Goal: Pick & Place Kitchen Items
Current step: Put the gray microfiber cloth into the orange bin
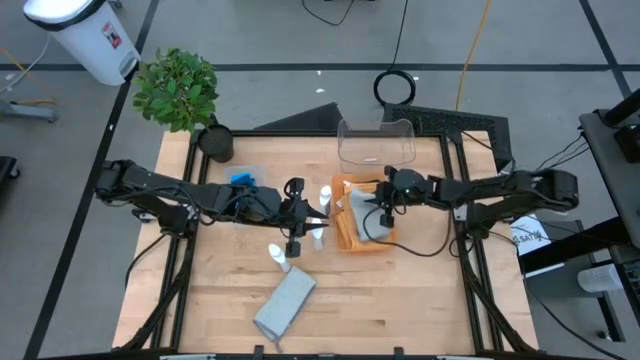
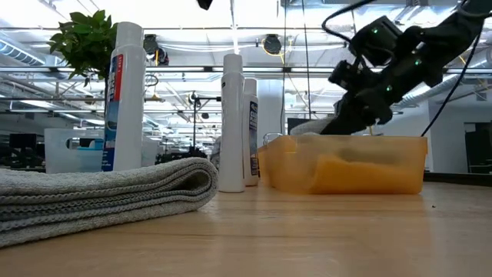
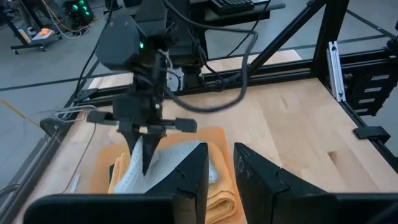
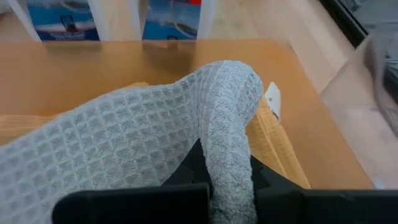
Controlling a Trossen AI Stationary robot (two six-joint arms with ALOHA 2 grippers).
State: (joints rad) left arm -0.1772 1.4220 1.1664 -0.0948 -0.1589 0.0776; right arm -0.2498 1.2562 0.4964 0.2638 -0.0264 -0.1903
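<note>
Two grippers meet over the middle of the table. The right gripper (image 3: 144,155) is down in the orange rectangular plastic tray (image 1: 349,241), its fingers pressed together on a fold of the pale grey waffle-weave cloth (image 4: 143,134), which lies there on top of a folded orange cloth (image 3: 221,193). If this cloth is being set down, the fold should be lowered flat before the fingers part, then the arm lifted straight up so the weave does not snag; if it is being taken out, the lift should be slow, so the orange cloth beneath stays put.

The left gripper (image 1: 297,222) hovers just beside the tray, near the white bottles with blue labels (image 2: 237,123). Its fingers (image 3: 189,180) stand slightly apart with nothing between them.

Behind the tray, the clear plastic bin (image 1: 376,142) shows no contents that I can make out. A second grey folded cloth (image 1: 285,303) lies on the bare wood nearer the front edge, outside any container.
</note>
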